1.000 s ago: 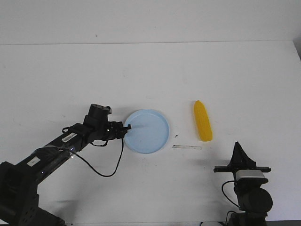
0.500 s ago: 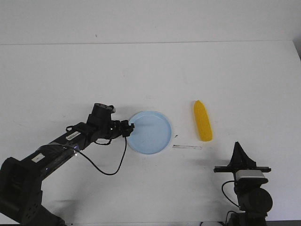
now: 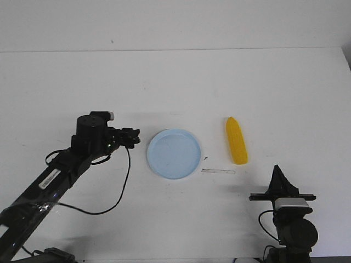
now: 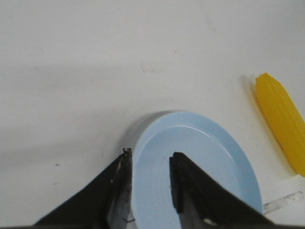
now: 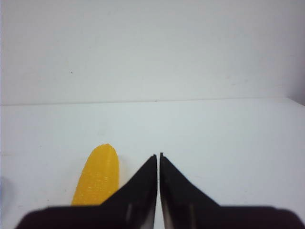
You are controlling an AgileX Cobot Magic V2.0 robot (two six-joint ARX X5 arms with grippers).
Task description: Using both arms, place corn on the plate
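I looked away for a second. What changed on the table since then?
The left gripper let go of the round pale-blue plate, which it had slid slightly right, and drew back left, open. The yellow plastic corn cob and right gripper stayed put.

Bright yellow plastic corn cob [image 3: 236, 141], fine kernel-dot texture. Round pale-blue shallow plate [image 3: 174, 153], plain. White desk [image 3: 219, 82]. Black pincers, both arms.
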